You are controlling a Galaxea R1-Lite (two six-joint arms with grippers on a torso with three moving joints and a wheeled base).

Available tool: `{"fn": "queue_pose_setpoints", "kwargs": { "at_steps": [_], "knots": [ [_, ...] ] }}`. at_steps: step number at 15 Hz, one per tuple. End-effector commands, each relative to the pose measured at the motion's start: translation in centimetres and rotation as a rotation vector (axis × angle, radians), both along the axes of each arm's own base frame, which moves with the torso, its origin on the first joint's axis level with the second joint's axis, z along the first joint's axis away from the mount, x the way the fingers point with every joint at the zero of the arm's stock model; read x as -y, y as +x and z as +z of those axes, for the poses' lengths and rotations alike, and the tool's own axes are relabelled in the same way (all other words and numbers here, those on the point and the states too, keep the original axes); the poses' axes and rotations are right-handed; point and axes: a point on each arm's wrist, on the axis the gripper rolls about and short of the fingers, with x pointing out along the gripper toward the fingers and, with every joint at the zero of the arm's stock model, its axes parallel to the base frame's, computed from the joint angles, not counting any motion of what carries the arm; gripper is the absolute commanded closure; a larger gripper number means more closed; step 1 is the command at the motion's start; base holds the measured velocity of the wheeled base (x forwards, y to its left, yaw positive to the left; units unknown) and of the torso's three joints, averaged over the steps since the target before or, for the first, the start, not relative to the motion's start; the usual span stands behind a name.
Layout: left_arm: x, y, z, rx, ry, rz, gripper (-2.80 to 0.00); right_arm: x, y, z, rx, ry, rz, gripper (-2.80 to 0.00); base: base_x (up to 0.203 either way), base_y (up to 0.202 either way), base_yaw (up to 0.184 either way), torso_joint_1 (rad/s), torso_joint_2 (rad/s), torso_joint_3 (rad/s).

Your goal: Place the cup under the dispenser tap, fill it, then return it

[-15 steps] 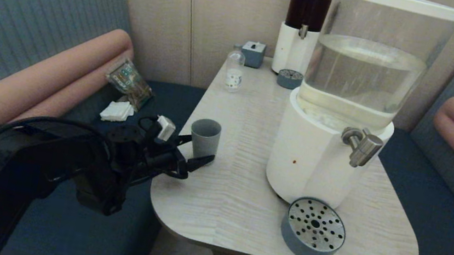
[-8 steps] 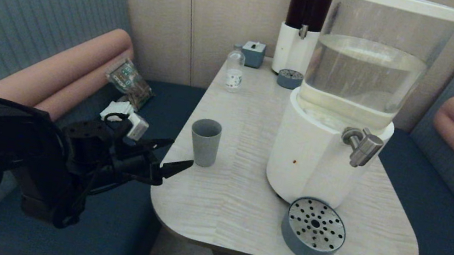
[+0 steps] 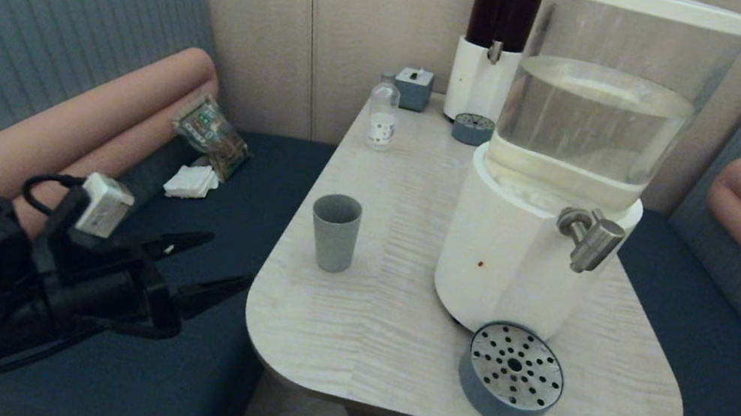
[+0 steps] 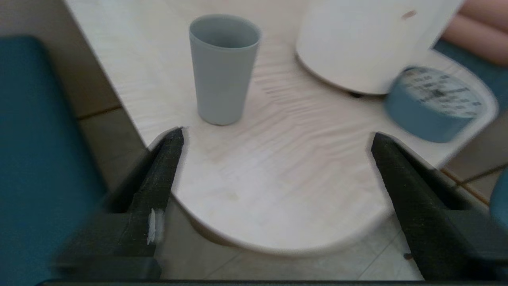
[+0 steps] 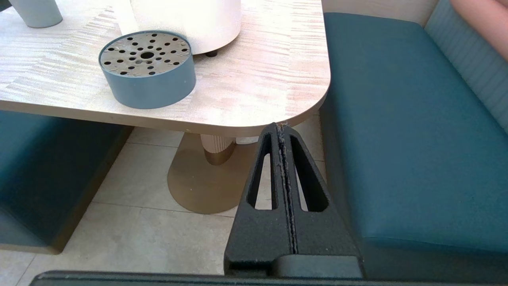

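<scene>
1. Worktop point(image 3: 391, 349): pale wood grain, rounded corners, set between two blue bench seats.
2. Water dispenser point(image 3: 513, 264): white base, clear tank roughly half full, on the right half of the worktop. The dispenser tap point(image 3: 590, 239) sticks out of the base toward the right front, spout down.
3. Drip tray point(image 3: 513, 374): round, blue, with a perforated metal top, on the worktop in front of the dispenser base and just beside it. Nothing rests on it.
4. Left hand point(image 3: 219, 267): off the worktop's left edge, over the blue seat, fingers spread wide and holding nothing. Fingertips point toward the worktop edge, well short of the cup.
5. Right hand point(image 5: 281, 131): low, below the worktop's near right corner, above the floor tiles; fingers pressed together, nothing between them.
6. The cup point(image 3: 334, 232): upright on the left part of the worktop, apart from the dispenser base and away from the tap. Whether it holds liquid cannot be told.
7. Small clear bottle point(image 3: 382, 117): upright toward the far end of the worktop.
</scene>
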Motion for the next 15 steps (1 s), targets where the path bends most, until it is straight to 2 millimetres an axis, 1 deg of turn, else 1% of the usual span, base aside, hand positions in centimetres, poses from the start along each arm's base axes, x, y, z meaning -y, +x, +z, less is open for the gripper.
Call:
{"fn": "queue_pose_setpoints", "kwargs": {
  "at_steps": [1, 2, 3, 6, 9, 12, 15],
  "knots": [
    [-0.5, -4.3, 2.9, 0.117, -0.017, 0.027, 0.00, 0.0, 0.0, 0.0, -0.001, 0.000, 0.000, 0.00, 0.000, 0.000, 0.000, 0.000, 0.00, 0.000],
    [-0.6, -6.0, 3.6, 0.148, -0.036, 0.061, 0.00, 0.0, 0.0, 0.0, -0.001, 0.000, 0.000, 0.00, 0.000, 0.000, 0.000, 0.000, 0.00, 0.000],
    [-0.8, -7.2, 4.2, 0.180, -0.054, 0.100, 0.00, 0.0, 0.0, 0.0, -0.001, 0.000, 0.000, 0.00, 0.000, 0.000, 0.000, 0.000, 0.00, 0.000],
    [-1.3, -10.3, 6.1, 0.300, -0.112, 0.233, 0.00, 0.0, 0.0, 0.0, -0.001, 0.000, 0.000, 0.00, 0.000, 0.000, 0.000, 0.000, 0.00, 0.000],
    [-1.7, -13.2, 7.2, 0.382, -0.152, 0.323, 0.00, 0.0, 0.0, 0.0, -0.001, 0.000, 0.000, 0.00, 0.000, 0.000, 0.000, 0.000, 0.00, 0.000],
    [-2.1, -16.6, 8.4, 0.468, -0.185, 0.392, 0.00, 0.0, 0.0, 0.0, -0.001, 0.000, 0.000, 0.00, 0.000, 0.000, 0.000, 0.000, 0.00, 0.000],
    [-2.4, -20.4, 9.5, 0.475, -0.197, 0.436, 0.00, 0.0, 0.0, 0.0, -0.001, 0.000, 0.000, 0.00, 0.000, 0.000, 0.000, 0.000, 0.00, 0.000]
  ]
}}
